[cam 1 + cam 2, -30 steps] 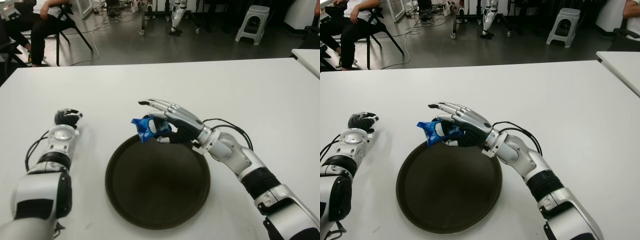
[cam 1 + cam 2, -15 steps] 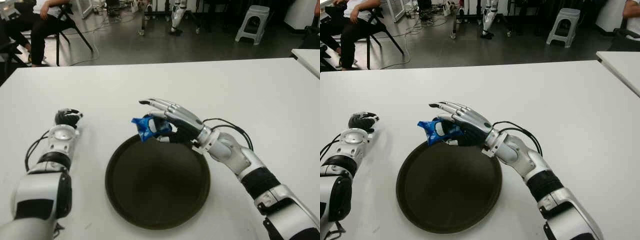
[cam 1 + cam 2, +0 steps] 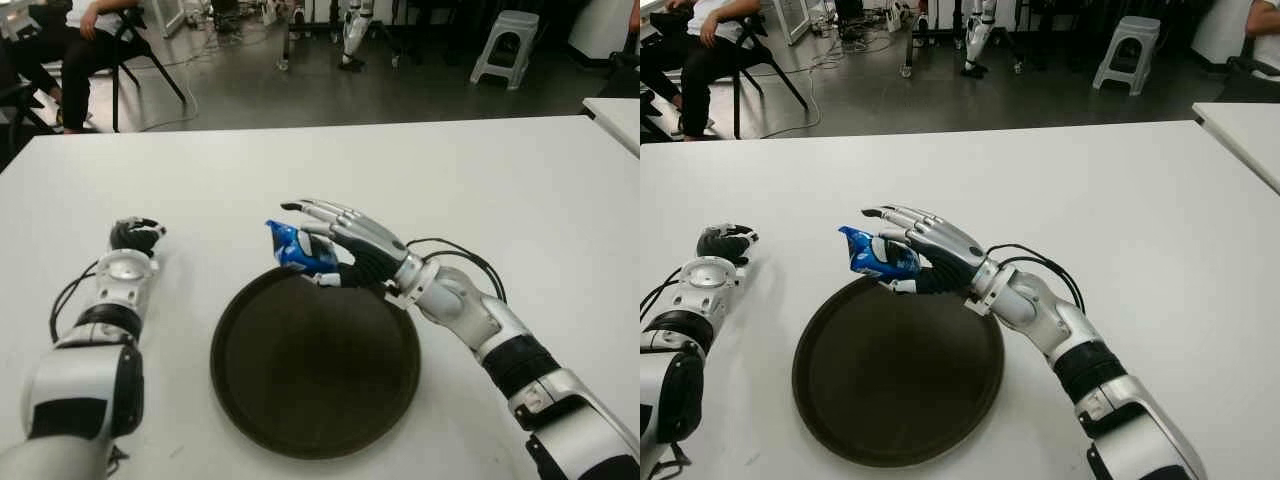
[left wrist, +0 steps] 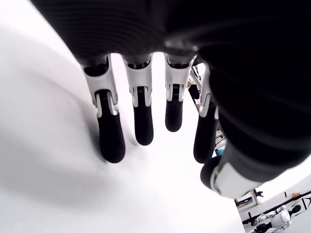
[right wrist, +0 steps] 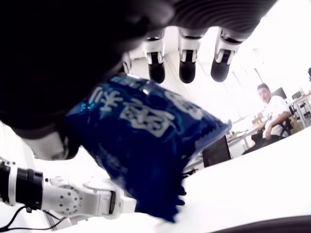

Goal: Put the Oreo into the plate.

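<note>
Blue foil of the Oreo packet (image 3: 293, 249) showing in the right hand (image 3: 340, 250), pinched between the thumb underneath and the fingers (image 3: 325, 215) arching over it. Held at the far rim of the plate (image 3: 315, 362), just above that edge, tilted with one corner poking up and toward the robot's left. Not yet lying inside the dish. In the right wrist view, filling much of the frame as a crinkled blue pack (image 5: 146, 145) with white lettering, three fingertips (image 5: 187, 70) hanging just past its top edge rather than pressing flat on it, so only loosely closed around the pack.

Dark, round and shallow, sitting on the white table (image 3: 480, 180) directly in front of the robot, with nothing in its bowl.

Showing beside the plate on its left, well apart from it, the left hand (image 3: 135, 236). In the left wrist view, extending four fingers (image 4: 109, 138) roughly straight over the white tabletop with the thumb (image 4: 228, 177) off to one side, holding nothing.

Beyond the far table edge, sitting on a chair at the upper left, a person (image 3: 70, 35); standing on the grey floor at the upper right, a pale plastic stool (image 3: 505, 45).
</note>
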Controlling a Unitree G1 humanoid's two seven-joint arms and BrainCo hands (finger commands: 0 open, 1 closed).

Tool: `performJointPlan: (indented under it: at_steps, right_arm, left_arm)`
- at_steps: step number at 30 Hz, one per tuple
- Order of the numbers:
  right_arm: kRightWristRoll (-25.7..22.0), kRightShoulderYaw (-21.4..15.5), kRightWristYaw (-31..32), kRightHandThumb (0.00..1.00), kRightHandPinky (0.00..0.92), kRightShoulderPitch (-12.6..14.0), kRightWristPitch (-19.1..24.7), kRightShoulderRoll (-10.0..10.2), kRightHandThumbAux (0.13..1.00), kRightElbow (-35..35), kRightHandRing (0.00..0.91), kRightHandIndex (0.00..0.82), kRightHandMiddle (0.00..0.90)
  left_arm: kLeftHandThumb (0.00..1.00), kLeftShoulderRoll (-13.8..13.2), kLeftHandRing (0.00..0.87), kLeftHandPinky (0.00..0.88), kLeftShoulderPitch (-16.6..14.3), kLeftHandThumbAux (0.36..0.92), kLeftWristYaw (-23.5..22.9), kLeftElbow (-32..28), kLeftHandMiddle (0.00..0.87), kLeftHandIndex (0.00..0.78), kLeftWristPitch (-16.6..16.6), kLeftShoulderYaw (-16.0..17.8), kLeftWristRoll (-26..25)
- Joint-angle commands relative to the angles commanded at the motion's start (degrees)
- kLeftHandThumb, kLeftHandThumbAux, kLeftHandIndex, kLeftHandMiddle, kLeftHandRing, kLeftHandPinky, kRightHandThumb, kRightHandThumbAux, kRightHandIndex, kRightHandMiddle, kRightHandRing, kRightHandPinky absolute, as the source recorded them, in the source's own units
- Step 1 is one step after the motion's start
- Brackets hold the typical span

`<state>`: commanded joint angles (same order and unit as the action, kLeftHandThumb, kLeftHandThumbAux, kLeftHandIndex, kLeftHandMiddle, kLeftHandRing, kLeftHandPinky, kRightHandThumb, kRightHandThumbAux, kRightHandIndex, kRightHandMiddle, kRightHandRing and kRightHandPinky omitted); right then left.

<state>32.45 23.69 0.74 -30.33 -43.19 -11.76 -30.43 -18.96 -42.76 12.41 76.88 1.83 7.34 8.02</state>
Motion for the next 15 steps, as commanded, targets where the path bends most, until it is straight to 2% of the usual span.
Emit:
performJointPlan:
  at_steps: [7,15]
  right_arm:
    - [-0.1,0.0,0.2,0.380,0.000,-0.1,-0.1,-0.1,0.419,-0.1,0.000,0.000,0.000]
    - [0.3,0.1,-0.7,0.363,0.000,-0.4,-0.6,0.1,0.395,-0.9,0.000,0.000,0.000]
  left_arm:
    - [0.679,0.0,0.185,0.209,0.0,0.720,0.0,0.1,0.165,0.399,-0.2,0.0,0.0]
    - [0.680,0.0,0.201,0.242,0.1,0.719,-0.1,0.0,0.177,0.399,0.1,0.3,-0.2]
